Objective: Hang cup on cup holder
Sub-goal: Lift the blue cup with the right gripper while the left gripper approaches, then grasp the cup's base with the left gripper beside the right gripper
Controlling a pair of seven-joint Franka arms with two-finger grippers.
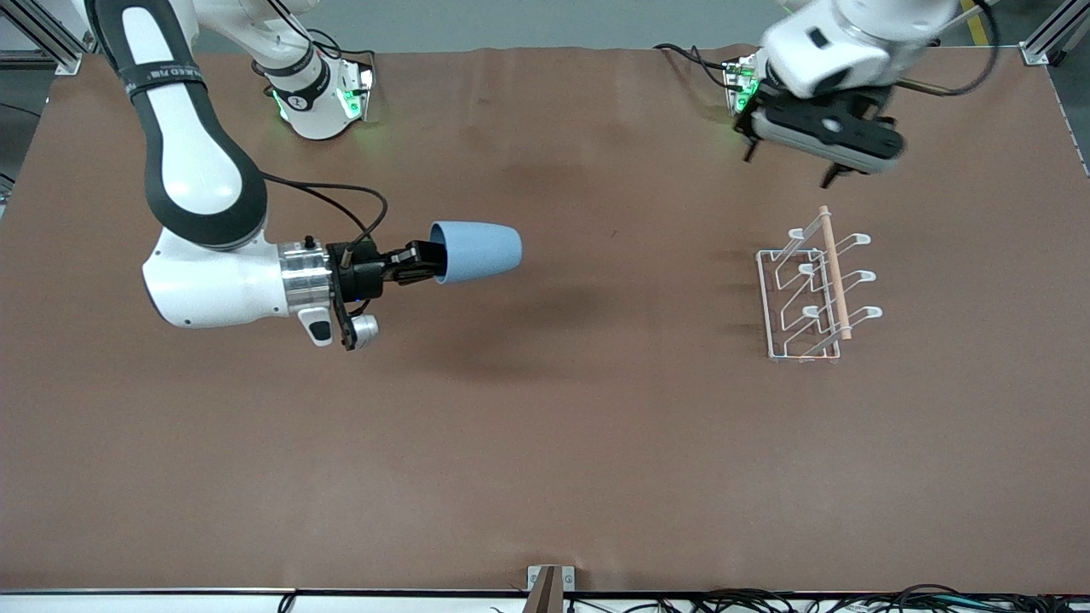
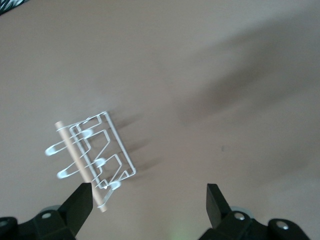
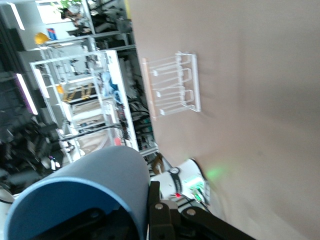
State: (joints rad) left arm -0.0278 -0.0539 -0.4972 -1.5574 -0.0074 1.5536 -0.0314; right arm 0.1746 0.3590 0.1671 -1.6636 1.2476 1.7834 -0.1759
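Cup (image 1: 479, 251) in right gripper (image 1: 423, 262), midair.

The whole setup sits on a wide table covered in a matte reddish-brown sheet (image 1: 545, 443), a bit creased along the edge by the arm bases. Pretty much the only loose thing resting on it is a small white wire rack with a rectangular base, upturned looped prongs and a light wooden dowel along its top (image 1: 813, 289). It stands upright toward the left arm's end of the table, just below where the left pincer (image 1: 792, 166) hangs, and well apart from the right pincer (image 1: 421, 262), which is up over the middle stretch of the sheet.
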